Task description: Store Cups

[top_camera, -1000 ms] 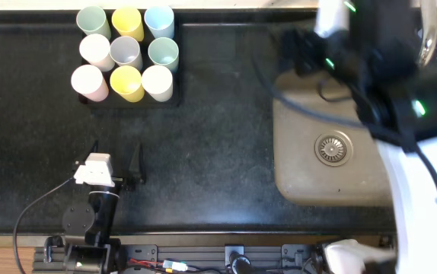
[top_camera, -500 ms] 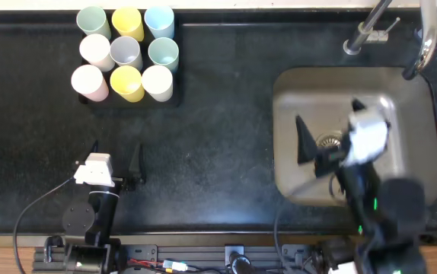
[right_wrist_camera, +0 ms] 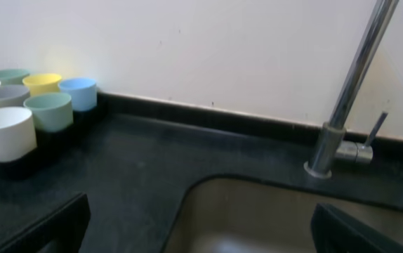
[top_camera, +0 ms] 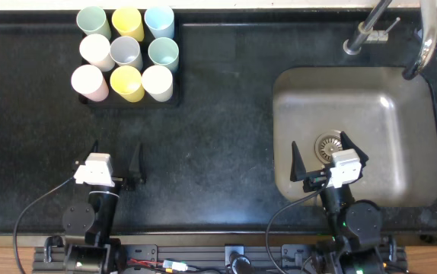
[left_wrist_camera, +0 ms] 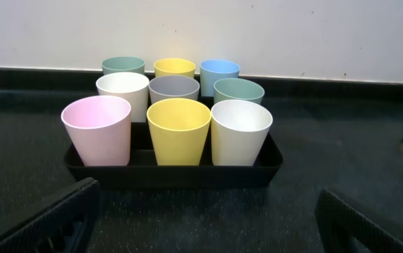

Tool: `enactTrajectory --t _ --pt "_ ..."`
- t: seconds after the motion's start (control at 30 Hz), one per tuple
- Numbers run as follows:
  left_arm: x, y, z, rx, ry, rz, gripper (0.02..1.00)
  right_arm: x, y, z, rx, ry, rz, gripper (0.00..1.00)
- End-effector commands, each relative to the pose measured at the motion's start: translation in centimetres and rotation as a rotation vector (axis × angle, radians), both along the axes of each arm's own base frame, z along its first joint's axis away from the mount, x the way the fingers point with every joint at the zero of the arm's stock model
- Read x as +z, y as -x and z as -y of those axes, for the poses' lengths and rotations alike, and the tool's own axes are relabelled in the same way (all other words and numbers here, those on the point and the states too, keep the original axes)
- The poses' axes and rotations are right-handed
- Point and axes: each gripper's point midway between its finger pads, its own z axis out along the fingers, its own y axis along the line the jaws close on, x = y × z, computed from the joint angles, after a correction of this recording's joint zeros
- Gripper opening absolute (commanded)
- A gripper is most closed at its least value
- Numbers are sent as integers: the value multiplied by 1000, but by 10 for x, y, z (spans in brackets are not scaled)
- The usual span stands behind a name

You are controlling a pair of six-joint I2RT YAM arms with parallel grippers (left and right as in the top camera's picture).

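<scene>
Over sink (top_camera: 409,99), right gripper (top_camera: 320,140) drawn back

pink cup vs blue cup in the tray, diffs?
Colour: the pink cup is pale pink, the blue cup light blue. Place: the pink cup stands in the tray's near left corner, closest to the arms; the blue cup stands in the diagonally opposite far right corner. Shared: both upright, mouths up, same tapered shape.

The left gripper (top_camera: 116,157) sits drawn in just ahead of its own base, wrist level, its dark fingers (left_wrist_camera: 55,219) spread wide apart. The right gripper (top_camera: 321,154) is tucked close to its base too, turned slightly toward its left, fingers (right_wrist_camera: 40,228) equally wide apart.
</scene>
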Motion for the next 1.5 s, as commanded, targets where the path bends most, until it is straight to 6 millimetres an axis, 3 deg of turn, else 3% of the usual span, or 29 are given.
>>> enactTrajectory --t 0.03,0.13,0.47,1.5 --pt "1 1 1 -10 -14 9 1000 -32 -6 2 -18 6 -21 998" --pt "1 1 1 -9 -13 9 1000 -50 -8 2 -17 11 -43 998" --pt "1 1 1 -9 -13 9 998 -47 -13 23 -103 4 -17 998" --pt "1 1 1 -9 -13 9 1000 -45 -12 22 -101 3 -10 996"
